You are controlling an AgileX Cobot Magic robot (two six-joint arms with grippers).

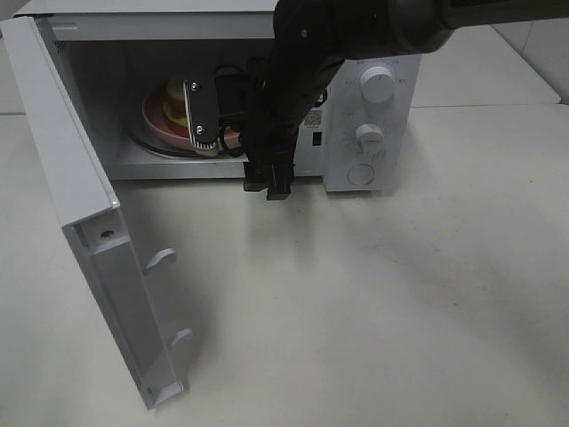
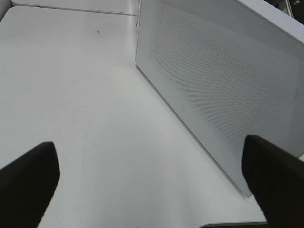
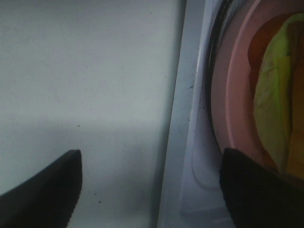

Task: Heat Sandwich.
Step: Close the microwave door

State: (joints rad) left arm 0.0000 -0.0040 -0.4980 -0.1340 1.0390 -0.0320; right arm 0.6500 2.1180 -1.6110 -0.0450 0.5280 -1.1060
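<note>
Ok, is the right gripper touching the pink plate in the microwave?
Cannot tell. In the right wrist view, one finger of the open right gripper overlaps the rim of the pink plate, but neither contact nor a gap shows plainly.

Off-white tabletop [image 1: 400, 311], soft diffuse shadows, possibly a second surface [image 1: 480, 76] behind

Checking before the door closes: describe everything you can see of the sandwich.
The sandwich is a small stack showing yellow and green layers, with an orange-brown patch in the right wrist view. It rests on the pink plate inside the open microwave, partly hidden behind the right arm.
</note>
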